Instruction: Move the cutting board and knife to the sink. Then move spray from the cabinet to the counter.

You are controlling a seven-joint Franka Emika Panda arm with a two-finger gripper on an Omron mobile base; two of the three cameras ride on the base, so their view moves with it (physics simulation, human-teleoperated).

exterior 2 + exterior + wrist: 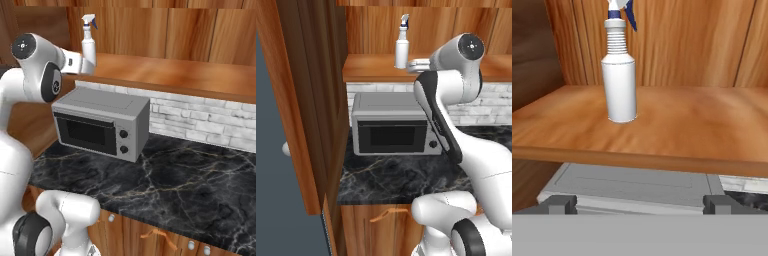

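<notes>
In the cabinet [677, 125], the spray [620, 80] stands upright.

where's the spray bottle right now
The spray stands upright on the open cabinet shelf, above the microwave, just ahead of the open pincer.

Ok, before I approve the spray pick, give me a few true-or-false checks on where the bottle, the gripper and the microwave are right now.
1. The spray stands upright on the cabinet shelf. True.
2. The gripper is shut on the bottle. False: its fingers are spread wide, short of the bottle.
3. The microwave sits on the counter below the shelf. True.
4. The microwave door hangs open. False: it is closed.
5. The spray lies on the counter. False: it is on the shelf.
</notes>
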